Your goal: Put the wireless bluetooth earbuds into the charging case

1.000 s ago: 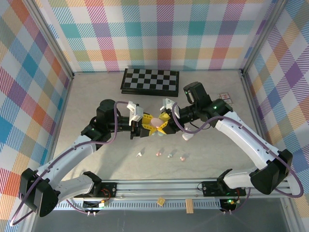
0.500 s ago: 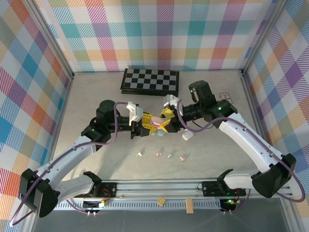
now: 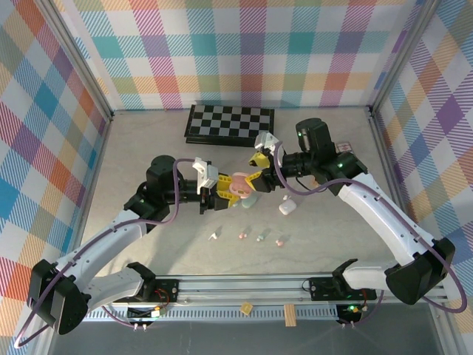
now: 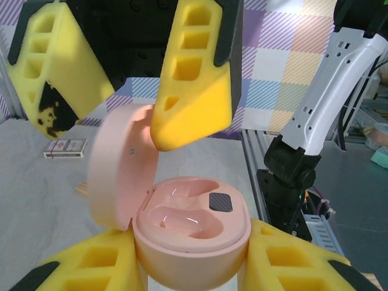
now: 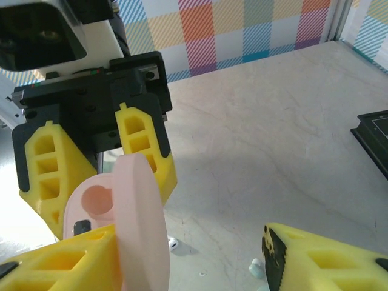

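- The left pincer [image 3: 228, 191] is clenched on the base of a pink charging case [image 4: 194, 236], held above the middle of the table [image 3: 148, 148]; the case sits snug between the two yellow foam fingers.
- The case's lid [image 4: 121, 163] stands swung open, upright on its hinge, with the two moulded wells of the base facing up.
- The right pincer [image 3: 257, 171] meets it from the opposite side, released, its yellow fingers spread wide; one fingertip rests against the edge of the raised lid, the other stands well apart from it.
- The earbuds [image 3: 242, 235] lie in a loose row on the table nearer the arm bases, below the held case: one white, one pink, one mint green and another pink, each apart from its neighbour.
- A white case [image 3: 287, 208] lies closed on the table just right of the pincers.
- A folded chessboard [image 3: 229, 123] lies at the far edge, against the plaid backdrop.
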Available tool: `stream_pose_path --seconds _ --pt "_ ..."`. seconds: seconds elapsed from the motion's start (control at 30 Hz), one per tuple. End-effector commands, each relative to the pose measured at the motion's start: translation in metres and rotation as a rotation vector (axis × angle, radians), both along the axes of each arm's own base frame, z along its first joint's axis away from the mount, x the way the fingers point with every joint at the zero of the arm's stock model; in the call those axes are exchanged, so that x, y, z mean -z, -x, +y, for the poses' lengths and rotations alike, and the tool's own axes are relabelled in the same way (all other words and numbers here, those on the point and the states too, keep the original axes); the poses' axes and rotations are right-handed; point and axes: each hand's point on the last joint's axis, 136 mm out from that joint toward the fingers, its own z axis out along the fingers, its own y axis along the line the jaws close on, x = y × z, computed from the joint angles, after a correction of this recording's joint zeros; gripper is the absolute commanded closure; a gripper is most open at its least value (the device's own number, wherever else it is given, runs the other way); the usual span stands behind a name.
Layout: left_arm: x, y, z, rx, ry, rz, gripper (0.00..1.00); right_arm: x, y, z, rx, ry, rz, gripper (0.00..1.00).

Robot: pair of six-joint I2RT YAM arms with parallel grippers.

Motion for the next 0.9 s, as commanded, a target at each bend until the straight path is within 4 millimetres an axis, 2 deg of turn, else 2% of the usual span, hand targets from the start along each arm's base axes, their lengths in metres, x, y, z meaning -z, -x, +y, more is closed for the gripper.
stream_pose_path --seconds 0.0,0.33,0.43,0.53,0.57,0.63,0.7,0.87 --pt "-0.008 0.007 0.0 0.014 0.038 -0.05 0.7 -0.013 0.006 -0.002 -0.008 -0.045 -0.025 0.37" --pt "-0.002 -0.001 0.001 -0.036 0.068 -0.057 0.7 -0.033 0.025 -0.008 -0.035 -0.139 -0.06 0.18" --pt "0.0 -0.004 0.001 -0.055 0.087 -0.056 0.7 -0.038 0.015 -0.013 0.057 -0.175 -0.044 0.1" --pt "0.0 -0.008 0.003 -0.085 0.113 -0.065 0.7 -0.037 -0.009 -0.031 0.244 -0.233 0.012 0.0" --pt "0.001 -0.009 0.003 -0.093 0.12 -0.066 0.7 -0.034 -0.017 -0.04 0.308 -0.254 0.03 0.01" --pt "0.002 -0.011 0.004 -0.104 0.132 -0.067 0.7 -0.022 -0.033 -0.06 0.456 -0.273 0.083 0.01" --pt "0.004 -0.012 0.005 -0.117 0.14 -0.064 0.7 -0.001 -0.043 -0.08 0.593 -0.241 0.159 0.01" --pt "0.008 -0.016 0.01 -0.172 0.163 -0.084 0.7 0.058 -0.047 -0.122 0.847 -0.102 0.322 0.01"
